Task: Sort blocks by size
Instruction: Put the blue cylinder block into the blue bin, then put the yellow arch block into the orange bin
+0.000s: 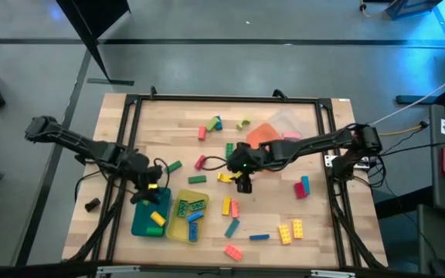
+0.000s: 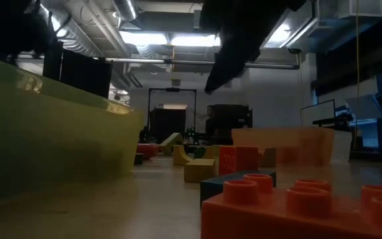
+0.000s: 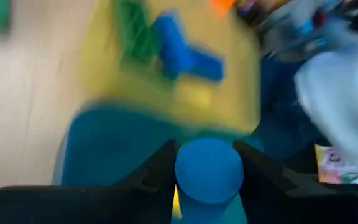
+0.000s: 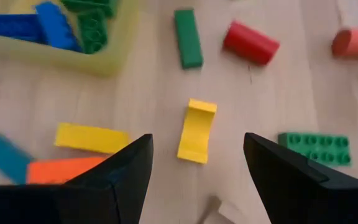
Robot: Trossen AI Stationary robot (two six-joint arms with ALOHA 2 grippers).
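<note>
Left gripper (image 1: 150, 193) poised above the teal tray (image 1: 141, 224), fingers closed on a small blue block (image 3: 209, 171); yellow showing beside that block, identity not discernible. Yellow tray (image 1: 178, 228) touching the teal tray on its right, containing green and blue blocks (image 1: 192, 207). Right gripper (image 1: 243, 184) further right of the yellow tray, over bare table (image 1: 323, 239), fingers spread wide, nothing held; small yellow arched block (image 4: 196, 130) lying on the wood between them. Remaining blocks scattered across the table right of and beyond the trays. Orange tray (image 1: 263, 133) far beyond the yellow tray.
</note>
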